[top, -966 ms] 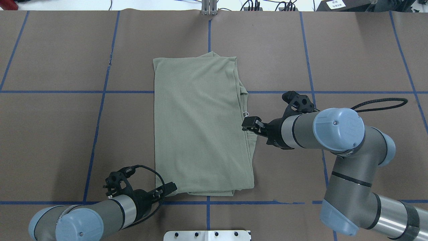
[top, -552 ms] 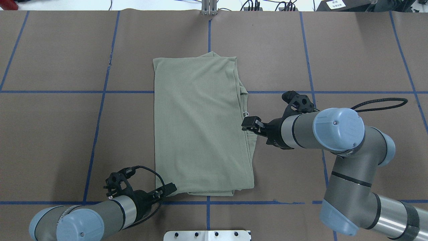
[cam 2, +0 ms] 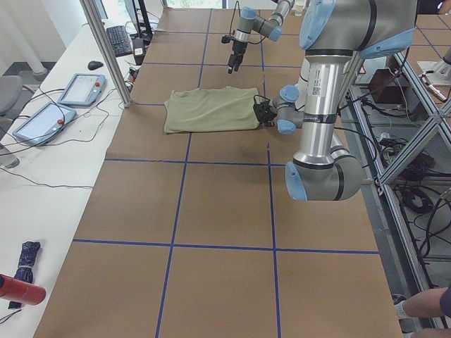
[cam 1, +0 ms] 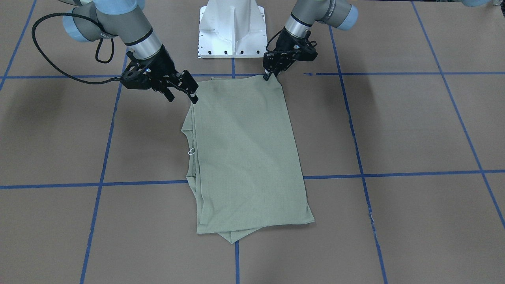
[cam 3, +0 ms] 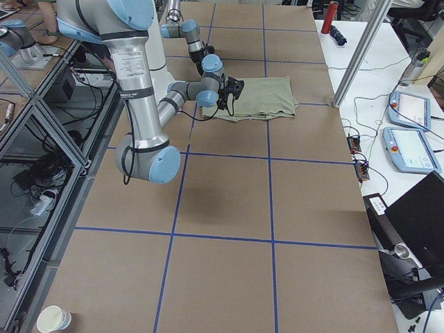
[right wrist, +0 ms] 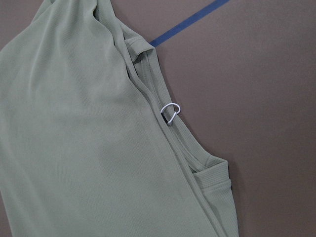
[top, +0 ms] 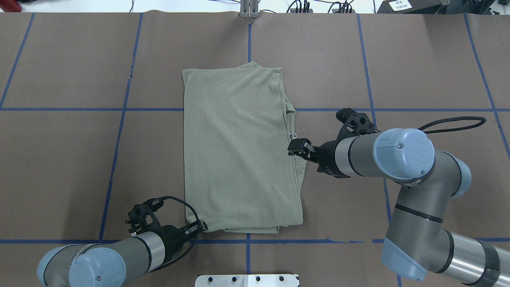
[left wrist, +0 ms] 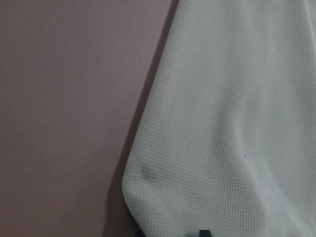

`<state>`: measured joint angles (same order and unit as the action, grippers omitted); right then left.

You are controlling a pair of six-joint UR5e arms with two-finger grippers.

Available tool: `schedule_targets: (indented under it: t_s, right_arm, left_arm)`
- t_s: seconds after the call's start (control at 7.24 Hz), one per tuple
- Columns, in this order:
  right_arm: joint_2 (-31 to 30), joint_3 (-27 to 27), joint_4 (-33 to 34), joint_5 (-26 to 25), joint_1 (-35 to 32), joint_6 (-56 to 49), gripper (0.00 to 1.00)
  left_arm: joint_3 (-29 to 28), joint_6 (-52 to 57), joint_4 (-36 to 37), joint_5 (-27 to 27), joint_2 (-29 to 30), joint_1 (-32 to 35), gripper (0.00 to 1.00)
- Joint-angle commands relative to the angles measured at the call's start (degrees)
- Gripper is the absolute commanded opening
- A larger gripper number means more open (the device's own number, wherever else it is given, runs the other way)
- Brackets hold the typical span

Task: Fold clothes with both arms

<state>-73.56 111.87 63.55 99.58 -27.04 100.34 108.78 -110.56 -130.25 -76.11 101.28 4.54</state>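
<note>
Shirt [top: 239, 151] lies flat mid-desk [top: 71, 167], folded into a long strip running 12 to 6 in the overhead view. Neck edge and a small white loop [right wrist: 170, 112] sit along its 3 o'clock side. Left pincer [top: 202, 227] is low at the 7 o'clock corner, closing on that corner; the wrist cam shows cloth bunched right at the fingertips. Right pincer [top: 295, 146] is at the 3 o'clock edge, just beside the loop, jaws apart, holding nothing. The side view shows it raised off the cloth.
</note>
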Motion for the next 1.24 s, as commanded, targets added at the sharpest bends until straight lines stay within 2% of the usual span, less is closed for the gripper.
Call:
schedule_targets:
  t_s: [0.0,0.14,0.28,0.41,0.55,1.1]
  right_arm:
    - [-0.09,0.02,0.09,-0.87,0.92,0.55,1.0]
    - [0.0,0.28,0.96,-5.23,3.72,9.09,1.0]
    - [0.26,1.24,5.49,-8.49,7.05,15.52,0.98]
    - [3.66,3.34,16.93,-8.61,8.91,18.28,0.98]
    - [6.74,2.4,23.14,-9.4,12.5,22.49,0.97]
    - [8.08,-2.96,22.59,-13.53,15.87,25.08,0.96]
  left_arm:
    - [0.29,0.61,-0.09,-0.09,0.06,0.29,0.0]
    - [0.38,0.61,0.0,-0.17,0.14,0.72,0.0]
    - [0.38,0.61,0.0,-0.18,0.14,0.82,0.0]
    - [0.38,0.61,-0.09,-0.18,0.23,0.82,0.0]
    - [0.46,0.61,-0.09,-0.26,0.41,0.82,0.0]
    - [1.08,0.61,-0.09,-0.18,0.58,0.9,0.0]
